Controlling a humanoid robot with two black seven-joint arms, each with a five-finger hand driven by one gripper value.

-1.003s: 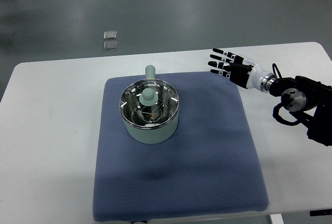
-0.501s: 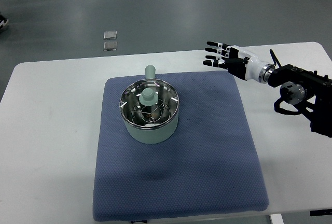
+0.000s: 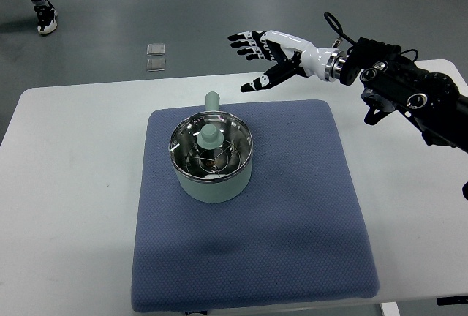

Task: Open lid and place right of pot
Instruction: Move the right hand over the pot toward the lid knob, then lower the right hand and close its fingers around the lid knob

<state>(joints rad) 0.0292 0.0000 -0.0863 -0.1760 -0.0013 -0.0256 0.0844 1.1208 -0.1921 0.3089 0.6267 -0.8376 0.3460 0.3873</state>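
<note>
Task status: barely begun; the lid (image 3: 210, 143) sits on the pot (image 3: 212, 159), its pale green knob (image 3: 209, 137) upright at the centre; no lifting done, no contact made; what is left, by this view, is the reach, the grasp of the knob, the lift, and the set-down to the right of the pot.

Pot: pale green, round, standing on the blue mat (image 3: 292, 213) in the mat's upper left part; a stub handle (image 3: 212, 101) projects from its far side.

Right hand (image 3: 267, 56): fingers spread and released, holding nothing; held above the far edge of the tabletop (image 3: 66, 184), up and to the right of the pot, well apart from the knob; its arm (image 3: 402, 93) enters from the right edge.

Left hand: not in view.

Open room: the mat to the right of the pot is bare and broad, a fair landing place for the lid; more bare mat lies in front of the pot; white tabletop shows on either side of the mat.

Edges: the far edge of the tabletop runs just behind the mat, beneath the hand; the near edge of the mat lies close to the near edge of the tabletop; the right edge of the mat is near the arm, so a set-down well inside the mat looks safer.

Beyond: grey floor; two small square items (image 3: 155, 57); a person's foot (image 3: 44, 16) at the upper left.
</note>
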